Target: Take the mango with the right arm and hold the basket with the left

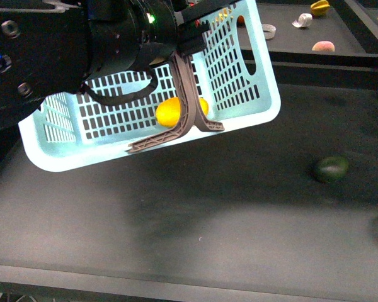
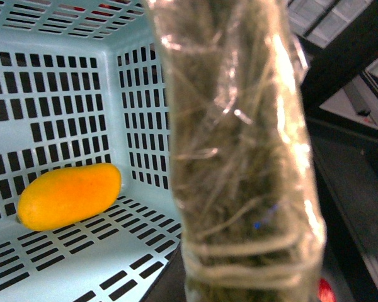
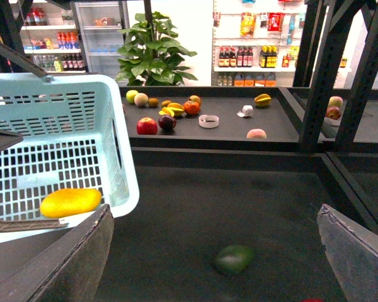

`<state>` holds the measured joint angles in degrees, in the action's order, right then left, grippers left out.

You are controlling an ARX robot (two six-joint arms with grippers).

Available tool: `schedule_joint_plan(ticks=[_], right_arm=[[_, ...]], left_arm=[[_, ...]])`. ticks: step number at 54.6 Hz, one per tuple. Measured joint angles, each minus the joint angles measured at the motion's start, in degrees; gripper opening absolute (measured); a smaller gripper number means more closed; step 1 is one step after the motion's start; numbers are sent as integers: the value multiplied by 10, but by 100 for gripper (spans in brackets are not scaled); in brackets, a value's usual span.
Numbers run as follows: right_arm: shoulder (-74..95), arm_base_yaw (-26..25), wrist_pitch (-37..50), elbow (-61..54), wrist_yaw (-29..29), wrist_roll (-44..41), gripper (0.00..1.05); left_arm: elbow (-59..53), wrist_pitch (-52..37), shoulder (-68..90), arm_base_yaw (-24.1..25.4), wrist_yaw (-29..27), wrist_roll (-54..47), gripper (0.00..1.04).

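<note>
The pale turquoise basket (image 1: pixel 239 75) hangs tilted above the dark table, and my left gripper (image 1: pixel 190 30) is shut on its handles. Its grey-brown handles (image 1: pixel 188 119) are drawn up into the gripper. The yellow mango (image 1: pixel 170 111) lies inside on the slotted base. In the left wrist view the mango (image 2: pixel 69 196) rests in the basket (image 2: pixel 63 75), left of a blurred taped finger (image 2: pixel 239 157). My right gripper (image 3: pixel 214 211) is open and holds nothing. It is low over the table, right of the basket (image 3: pixel 69 100) and the mango (image 3: pixel 70 202).
A dark green oval fruit (image 1: pixel 331 168) lies on the table right of the basket, seen between my right fingers as the green fruit (image 3: pixel 234 259). A raised back shelf (image 3: pixel 227 129) carries several fruits. Black frame posts (image 3: pixel 318 75) stand at the right.
</note>
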<state>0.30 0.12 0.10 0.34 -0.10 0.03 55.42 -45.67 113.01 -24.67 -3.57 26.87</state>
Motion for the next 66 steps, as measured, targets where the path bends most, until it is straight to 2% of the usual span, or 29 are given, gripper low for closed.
schedule_joint_plan(ticks=[5,17,30,41,53,62,66], right_arm=[[0,0,0,0,0,0,96],[0,0,0,0,0,0,96],[0,0,0,0,0,0,96],[0,0,0,0,0,0,96],[0,0,0,0,0,0,96],[0,0,0,0,0,0,96],[0,0,0,0,0,0,96]], left_arm=[[43,17,31,17,-16,57,5],[153,99,100,80,-96,204,5],[203,138,143,132,-162,328,5],[228,157,181,164,-168,419,5],[278,233,207,197,-168,533,5],[305,264,218,205,-158,569,5],[312,267,220,207,-148,574,15]])
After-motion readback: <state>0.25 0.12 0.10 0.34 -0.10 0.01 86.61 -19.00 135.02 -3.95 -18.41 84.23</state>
